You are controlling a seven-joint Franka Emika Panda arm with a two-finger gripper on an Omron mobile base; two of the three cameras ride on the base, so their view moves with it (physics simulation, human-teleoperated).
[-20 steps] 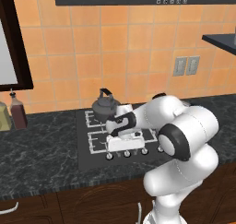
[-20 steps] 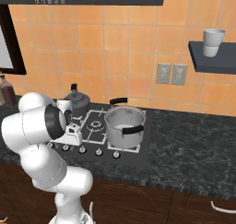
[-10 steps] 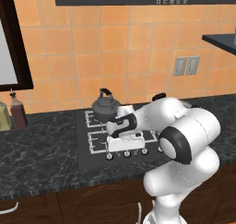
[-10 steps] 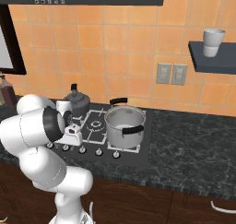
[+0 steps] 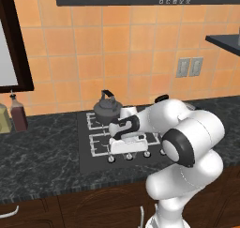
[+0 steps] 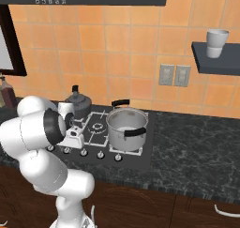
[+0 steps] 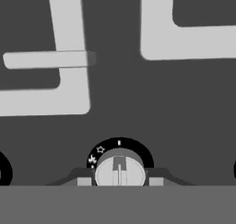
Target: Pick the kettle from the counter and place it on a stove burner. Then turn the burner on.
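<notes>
Orange tiles cover the wall behind a long speckled dark stone worktop (image 5: 42,156) with brown wooden cabinet fronts below. Set into the worktop is a black glass cooktop (image 6: 140,156) with pale grey grates and a row of silver knobs along its near edge. A white arm (image 5: 187,142) bends low over the near side of the cooktop, its hand down at the knob row. A tall shiny steel pot (image 6: 126,127) with black handles stands on the right part of the cooktop. The kettle (image 5: 107,108), squat and dark grey with an arched wire handle, sits on the far left stove burner (image 5: 96,123), just beyond the arm's hand. At the far left of the worktop a brown sauce bottle (image 5: 18,115) stands near the wall. A white cup (image 6: 216,42) stands on a dark shelf at the upper right. In the hand view the end effector (image 7: 120,181) is closed around a silver knob (image 7: 119,170), one dark finger tip on either side of it, with a pale grate (image 7: 69,61) beyond.
</notes>
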